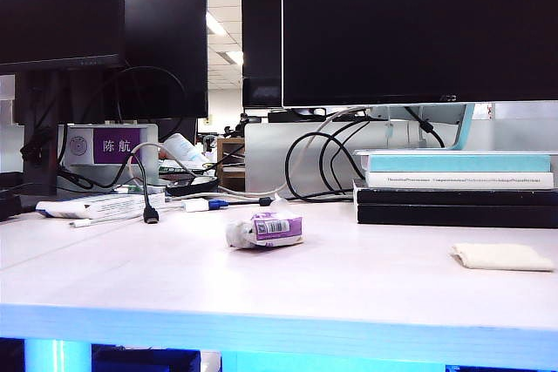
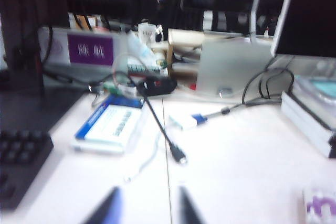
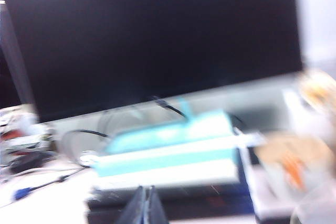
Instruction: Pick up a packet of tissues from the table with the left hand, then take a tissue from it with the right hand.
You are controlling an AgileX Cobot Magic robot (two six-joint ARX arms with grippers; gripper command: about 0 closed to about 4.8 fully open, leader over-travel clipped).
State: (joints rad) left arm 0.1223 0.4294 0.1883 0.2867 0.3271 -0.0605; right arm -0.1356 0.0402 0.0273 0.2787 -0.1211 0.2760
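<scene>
The packet of tissues, white with a purple label and barcode, lies on the table near its middle. Its purple print also shows at the edge of the left wrist view as the packet. A folded cream tissue lies flat at the right, in front of the books. Neither arm appears in the exterior view. My left gripper hovers over bare table, fingers apart and nothing between them, well away from the packet. My right gripper points at the book stack with its slim fingers pressed together, empty.
A stack of books stands at the right rear under a large monitor. Cables, a black plug and a long white printed box crowd the left rear. A keyboard lies left of the box.
</scene>
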